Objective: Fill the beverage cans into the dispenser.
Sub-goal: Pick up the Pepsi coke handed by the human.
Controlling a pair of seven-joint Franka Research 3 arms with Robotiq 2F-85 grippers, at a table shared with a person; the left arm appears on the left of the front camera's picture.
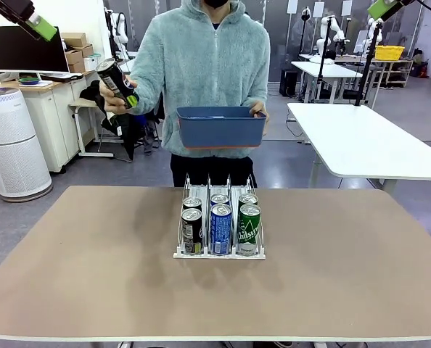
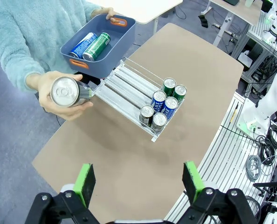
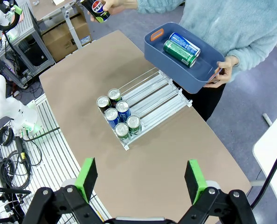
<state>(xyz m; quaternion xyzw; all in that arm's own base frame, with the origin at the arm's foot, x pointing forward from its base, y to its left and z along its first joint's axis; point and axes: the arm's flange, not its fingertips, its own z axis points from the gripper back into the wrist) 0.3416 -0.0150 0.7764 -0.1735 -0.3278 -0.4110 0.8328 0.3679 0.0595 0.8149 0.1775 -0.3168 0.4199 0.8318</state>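
Front view. Nearest lies the bench [image 1: 92,290], tan-topped. At its middle the dispenser [image 1: 207,187] is stood, three lanes wide, with six beverage cans lodged at its near end, two to a lane: dark cans [image 1: 191,230] in the picture-left lane, blue cans [image 1: 221,228] in the middle, green cans [image 1: 249,228] on the right. Beyond the far edge a black can [image 1: 117,81] is held tilted in a person's hand [image 1: 108,101], and a blue bin [image 1: 220,127] is carried by the other hand [image 1: 257,111]. The left gripper [image 1: 38,23] and right gripper [image 1: 384,7] are cut off by the top corners, high above the bench.

Left wrist view. The left gripper [image 2: 141,179] is spread wide, with nothing held or touched. The silver tops of the six cans are seen from above, and the lanes behind them are bare. The bin's inside, hidden from the front by its wall, is disclosed: one blue can [image 2: 84,44] and one green can [image 2: 96,45] are laid side by side.

Right wrist view. The right gripper [image 3: 141,179] is likewise spread wide and empty. Dark "PEPSI" lettering is shown on the black can.
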